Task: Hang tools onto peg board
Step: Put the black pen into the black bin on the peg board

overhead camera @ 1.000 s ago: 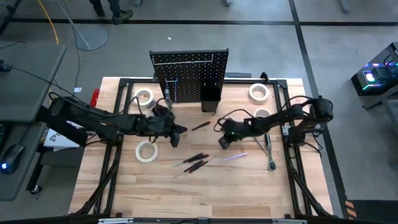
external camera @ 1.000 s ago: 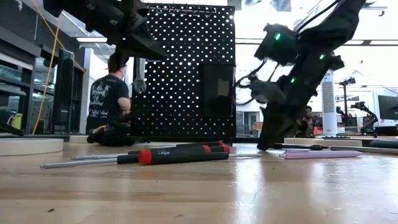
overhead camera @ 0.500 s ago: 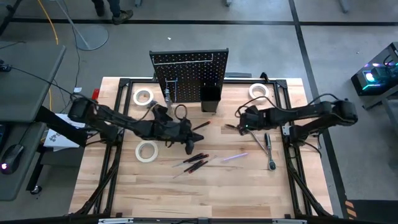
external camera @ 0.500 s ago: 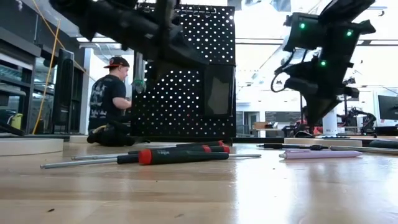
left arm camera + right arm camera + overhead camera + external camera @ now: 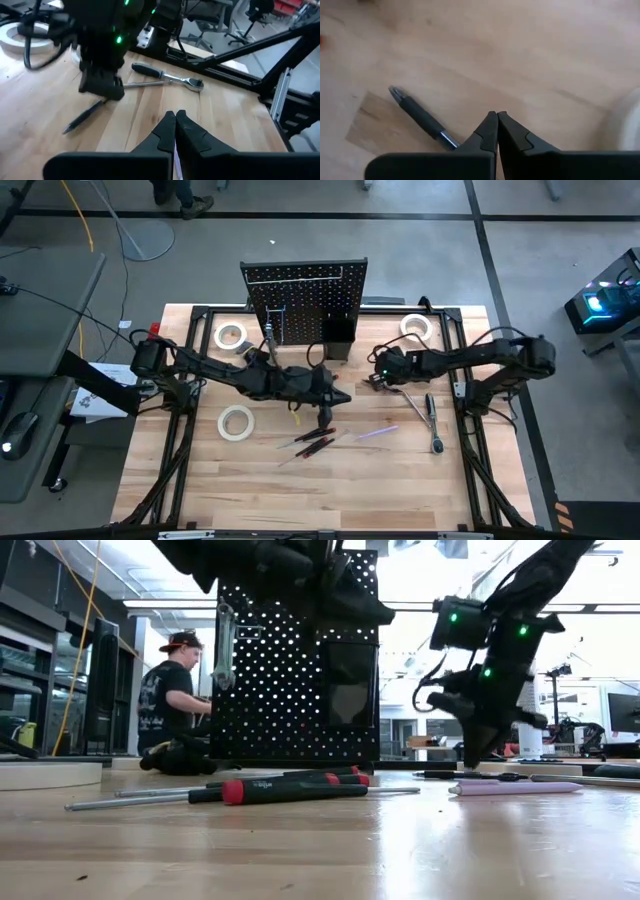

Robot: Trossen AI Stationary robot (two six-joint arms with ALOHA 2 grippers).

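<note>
The peg board (image 5: 304, 290) stands upright at the far edge of the table (image 5: 250, 480), and a small black bin (image 5: 337, 337) is attached to its front on the right part. A silver wrench (image 5: 222, 640) hangs on the left part of the board. The other tools lie on the table: one white tape roll (image 5: 232, 336) is to the left of the board, a second tape roll (image 5: 236, 422) lies nearer to the front on the left side, and a third tape roll (image 5: 416, 327) is at the far right. Several screwdrivers with red and dark handles (image 5: 313, 440) lie together near the middle of the table, a purple pen (image 5: 379, 431) lies to their right, and a silver ratchet (image 5: 432, 418) lies further right. The left gripper (image 5: 327, 412) is stretched over the middle of the table, just above the group of screwdrivers, and its fingers (image 5: 175, 131) are pressed together with nothing between them. The right gripper (image 5: 374, 379) is to the right of the bin, low over the table; its fingers (image 5: 496, 131) are also clenched on nothing, and a slim dark pen (image 5: 422, 118) lies on the wood just beside them. Behind the table, in the low view, a person (image 5: 172, 700) in a dark shirt is visible.
</note>
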